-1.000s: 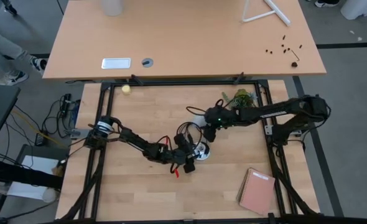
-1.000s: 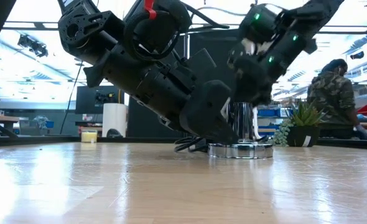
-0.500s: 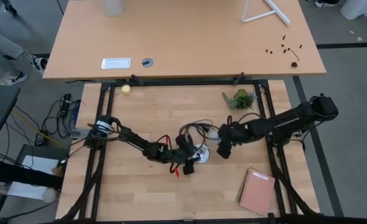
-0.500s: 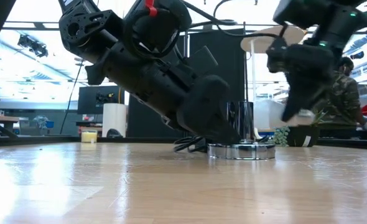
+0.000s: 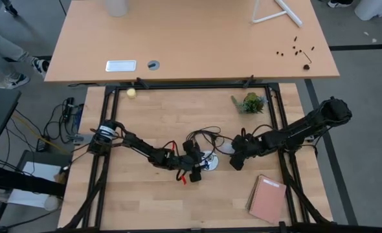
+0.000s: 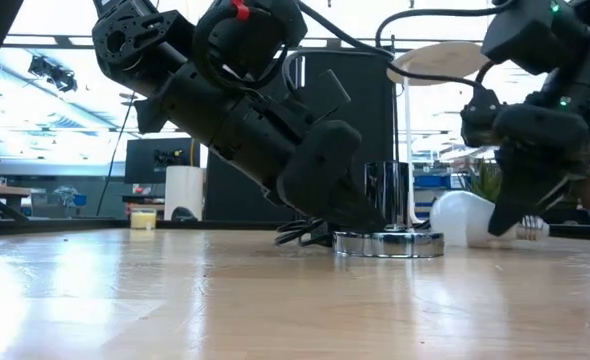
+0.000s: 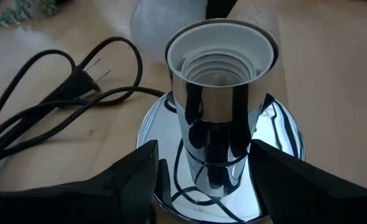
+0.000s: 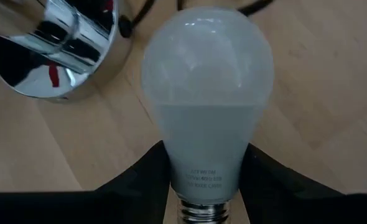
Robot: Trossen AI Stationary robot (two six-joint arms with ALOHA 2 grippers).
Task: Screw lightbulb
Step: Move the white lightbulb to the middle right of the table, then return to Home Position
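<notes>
Two grippers are seen low over the table (image 5: 146,200), close together near its middle. The bulb (image 8: 207,112) is held on its side by the right gripper (image 8: 205,186), pinched at its narrow neck, globe pointed toward the socket (image 7: 223,124) and just beside it. The left gripper (image 7: 202,171) is set around the socket's chrome stem, fingers (image 7: 134,168) spread on either side above the disc. A black cord (image 7: 53,99) lies coiled beside the socket.
</notes>
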